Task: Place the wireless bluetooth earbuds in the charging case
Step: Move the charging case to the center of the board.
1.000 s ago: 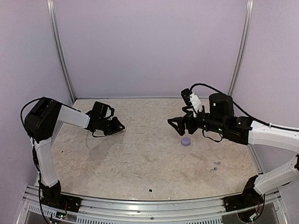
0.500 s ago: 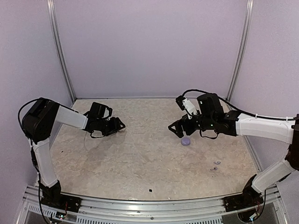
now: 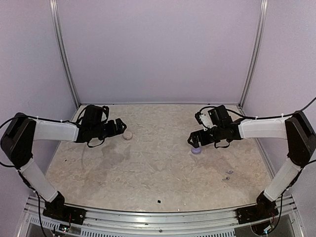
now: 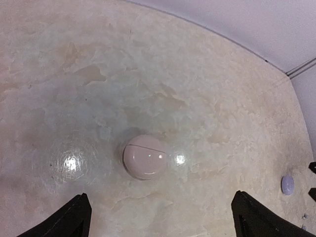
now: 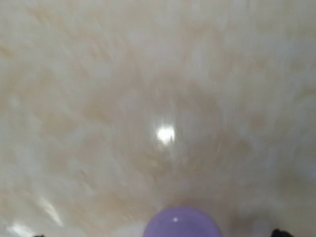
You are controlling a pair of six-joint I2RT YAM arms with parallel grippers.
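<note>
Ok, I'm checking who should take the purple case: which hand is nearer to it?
Right. The right hand hovers open just above the purple case. The left hand is far off, open beside the pale case.

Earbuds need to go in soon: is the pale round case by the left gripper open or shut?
Shut: the pale case shows only a thin seam, lid down, no cavity.

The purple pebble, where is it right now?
In the overhead view the purple case lies right of centre on the table, just beside the right gripper.
</note>
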